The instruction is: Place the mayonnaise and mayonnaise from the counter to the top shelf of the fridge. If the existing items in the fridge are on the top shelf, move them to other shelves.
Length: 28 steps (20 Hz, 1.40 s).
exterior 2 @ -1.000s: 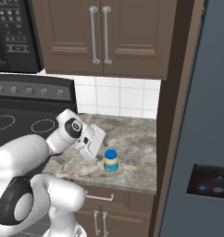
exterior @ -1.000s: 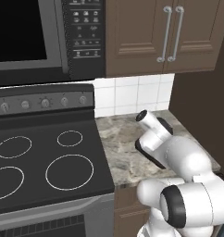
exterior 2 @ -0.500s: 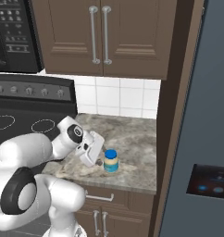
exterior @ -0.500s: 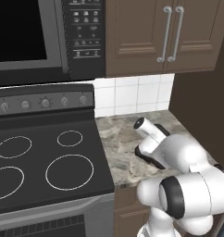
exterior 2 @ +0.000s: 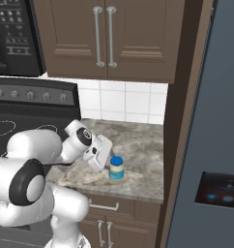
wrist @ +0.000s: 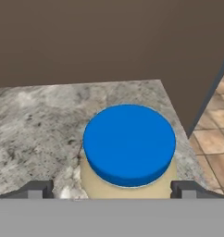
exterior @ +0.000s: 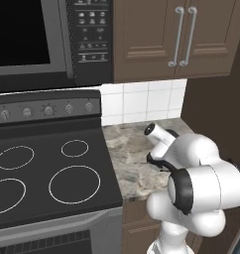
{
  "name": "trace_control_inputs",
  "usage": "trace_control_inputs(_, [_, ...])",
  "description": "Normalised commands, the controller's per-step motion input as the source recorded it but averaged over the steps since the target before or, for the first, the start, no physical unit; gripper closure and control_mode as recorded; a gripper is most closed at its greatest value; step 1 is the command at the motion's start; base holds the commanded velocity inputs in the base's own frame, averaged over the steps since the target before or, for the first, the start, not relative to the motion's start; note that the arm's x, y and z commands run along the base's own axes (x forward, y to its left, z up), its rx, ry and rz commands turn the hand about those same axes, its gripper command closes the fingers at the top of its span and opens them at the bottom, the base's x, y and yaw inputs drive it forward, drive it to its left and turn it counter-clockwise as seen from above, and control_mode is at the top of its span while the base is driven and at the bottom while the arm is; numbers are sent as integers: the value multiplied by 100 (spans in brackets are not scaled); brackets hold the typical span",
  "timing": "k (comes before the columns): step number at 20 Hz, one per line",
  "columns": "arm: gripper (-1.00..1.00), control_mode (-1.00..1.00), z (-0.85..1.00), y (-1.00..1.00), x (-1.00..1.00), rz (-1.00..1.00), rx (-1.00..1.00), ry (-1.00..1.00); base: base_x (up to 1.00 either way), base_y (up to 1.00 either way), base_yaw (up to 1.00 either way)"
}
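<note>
A cream-yellow mayonnaise jar (exterior 2: pixel 116 169) with a blue lid (wrist: pixel 128 143) stands upright on the grey-brown marbled counter (exterior 2: pixel 140 140), near its front edge. My gripper (exterior 2: pixel 107 161) is tilted down just left of the jar, open. In the hand view the jar (wrist: pixel 127 183) sits between the two dark fingertips (wrist: pixel 39 190), with a gap on the left side. Nothing is held. The fridge (exterior 2: pixel 211 121) stands at the right with its door shut. Its top shelf, other shelves and existing items are hidden behind it.
A brown side panel (exterior 2: pixel 179 121) separates the counter from the fridge. The black stovetop (exterior: pixel 42 171) lies to the left, under a microwave (exterior: pixel 32 39). Upper cabinets (exterior 2: pixel 104 38) hang over the counter (exterior: pixel 127 149). Floor tiles (wrist: pixel 211 143) show past the counter's edge.
My hand has dropped lower and moved right, closing in on the jar until its fingers stand either side of it. The jar has not moved, and the jaws stayed wide.
</note>
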Motion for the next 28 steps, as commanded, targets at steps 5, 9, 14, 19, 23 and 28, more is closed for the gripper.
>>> trace_control_inputs(5, [-100, -100, 0, -6, 6, 0, 0, 3, 0, 0, 0])
trace_control_inputs(9, [-100, -100, 0, 0, 0, 0, 0, 3, 0, 0, 0])
trace_control_inputs(14, [-100, -100, -1, 0, -38, 0, 0, 2, 0, 0, 0])
trace_control_inputs(19, [-100, -100, 1, 0, 0, 0, 0, 0, 0, 0, 0])
trace_control_inputs(23, [-100, -100, 0, -5, 0, 0, 0, 6, 0, 0, 0])
trace_control_inputs(28, [-100, -100, 0, -6, 0, 0, 0, 19, 0, 0, 0])
